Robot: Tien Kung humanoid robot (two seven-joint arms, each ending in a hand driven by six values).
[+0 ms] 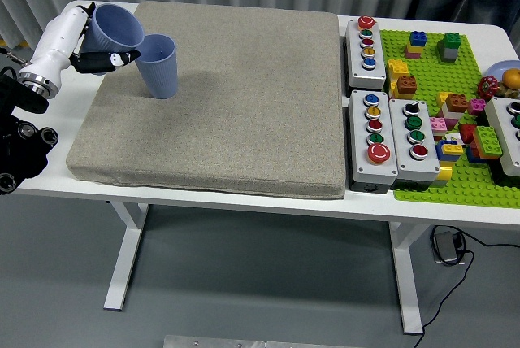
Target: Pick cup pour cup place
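left robot hand [91, 43]: wrapped around tilted blue plastic cup [114, 28], upper left
beside: upright blue plastic cup [158, 64], touching
under: coarse grey fabric mat [219, 96] on white tabletop [97, 189]

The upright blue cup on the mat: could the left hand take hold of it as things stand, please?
Probably not at once. The left hand is shut on the tilted cup, held against the upright cup. Nothing else blocks the way, but the hand would have to set its cup down first.
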